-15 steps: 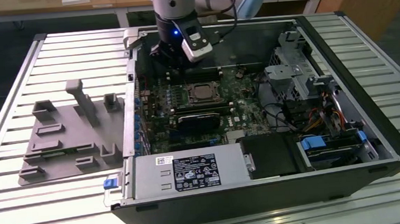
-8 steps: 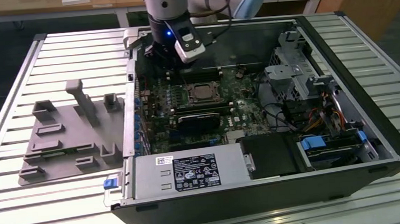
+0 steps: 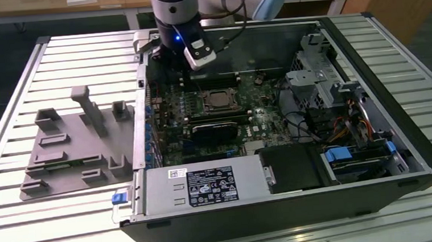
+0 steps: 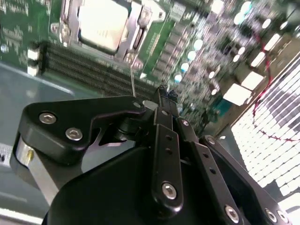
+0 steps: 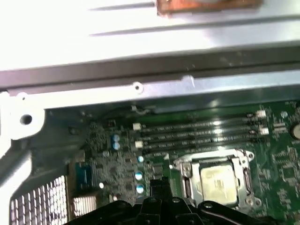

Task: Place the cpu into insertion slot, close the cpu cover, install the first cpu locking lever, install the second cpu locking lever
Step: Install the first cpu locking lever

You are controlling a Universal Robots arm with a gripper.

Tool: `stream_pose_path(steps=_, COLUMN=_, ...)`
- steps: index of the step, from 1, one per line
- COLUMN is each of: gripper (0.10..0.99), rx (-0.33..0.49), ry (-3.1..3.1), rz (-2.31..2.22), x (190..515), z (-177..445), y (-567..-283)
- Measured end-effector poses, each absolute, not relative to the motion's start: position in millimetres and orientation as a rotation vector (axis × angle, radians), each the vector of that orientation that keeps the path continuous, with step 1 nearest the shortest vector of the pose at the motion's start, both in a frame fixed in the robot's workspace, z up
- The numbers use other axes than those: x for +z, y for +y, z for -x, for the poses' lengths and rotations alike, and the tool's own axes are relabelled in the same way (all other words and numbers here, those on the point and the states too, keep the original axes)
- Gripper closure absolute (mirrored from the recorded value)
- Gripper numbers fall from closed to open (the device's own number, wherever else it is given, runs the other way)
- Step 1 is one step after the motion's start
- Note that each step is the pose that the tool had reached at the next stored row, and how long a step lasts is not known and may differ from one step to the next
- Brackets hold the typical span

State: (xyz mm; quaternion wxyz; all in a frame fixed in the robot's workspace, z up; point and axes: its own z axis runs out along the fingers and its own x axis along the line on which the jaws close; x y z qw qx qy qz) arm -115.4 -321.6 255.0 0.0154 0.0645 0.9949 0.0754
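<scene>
**Gripper closing in on the socket lever**

And there it was: the black two-fingered gripper [image 4: 161, 93] hung inside the open black computer case [image 3: 284, 219], in the upper middle of the exterior frame. Its fingers were clenched together, and I could make out nothing between them.

The small square cpu with the dull silvery-tan top [image 4: 101, 21] lay flat in the dark-framed insertion slot [image 3: 205, 94] on the green motherboard [image 3: 269, 117], near the middle of the exterior frame. The thin silvery-grey metal cpu cover [image 4: 136, 26] looked to be down around it, chip showing through the cut-out.

A thin silvery wire locking lever [image 4: 132, 79] stuck out from the socket's corner across the long dark memory slots [image 4: 84, 70]. Its free end sat just beside the fingertips; touching or not, I could not tell.

So this read as lever work, I'd judge. To do it well, the closed tips wanted to bear squarely on the wire, press it down steadily, then sideways under its catch. They also had to stay off the memory slots and the cover.

The cpu lay near the gripper, beyond the lever and memory slots.
</scene>
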Motion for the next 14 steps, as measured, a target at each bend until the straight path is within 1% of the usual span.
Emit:
stream_pose_path(steps=3, gripper=0.98, rx=0.308, ry=3.092, rz=-0.202, x=254.4, z=115.9, y=-321.6)
stream_pose_path(steps=6, gripper=0.98, rx=0.352, ry=3.089, rz=-0.202, x=253.7, z=116.3, y=-321.6)
stream_pose_path(steps=14, gripper=0.98, rx=0.379, ry=3.087, rz=-0.203, x=249.4, z=115.7, y=-321.6)
